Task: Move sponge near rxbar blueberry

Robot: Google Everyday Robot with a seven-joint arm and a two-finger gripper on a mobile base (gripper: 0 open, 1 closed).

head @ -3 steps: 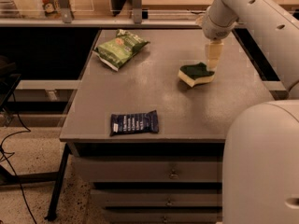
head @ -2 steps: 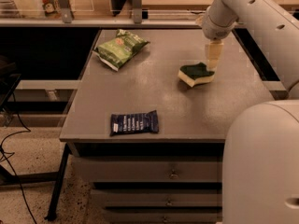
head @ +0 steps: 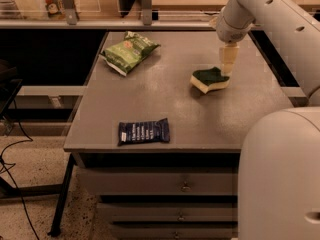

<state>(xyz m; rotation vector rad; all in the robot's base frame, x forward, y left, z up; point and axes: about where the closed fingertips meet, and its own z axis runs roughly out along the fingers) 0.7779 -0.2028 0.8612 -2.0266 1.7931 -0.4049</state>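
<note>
The sponge (head: 210, 79) lies just in front of the tool (head: 227, 60), which hangs at its rear edge — whether the tool is open or closed I cannot tell. The rxbar blueberry (head: 144, 131) lies well apart from the tool, at the front edge of the counter (head: 170, 96), bare grey surface between. A green snack bag (head: 131, 51) sits well left of the tool — near the back corner.

Matt table (head: 165, 99); foam sponge (head: 210, 80) w/ rough top beside pale plastic pincer (head: 227, 64); crinkled film rxbar wrapper (head: 144, 131).
</note>
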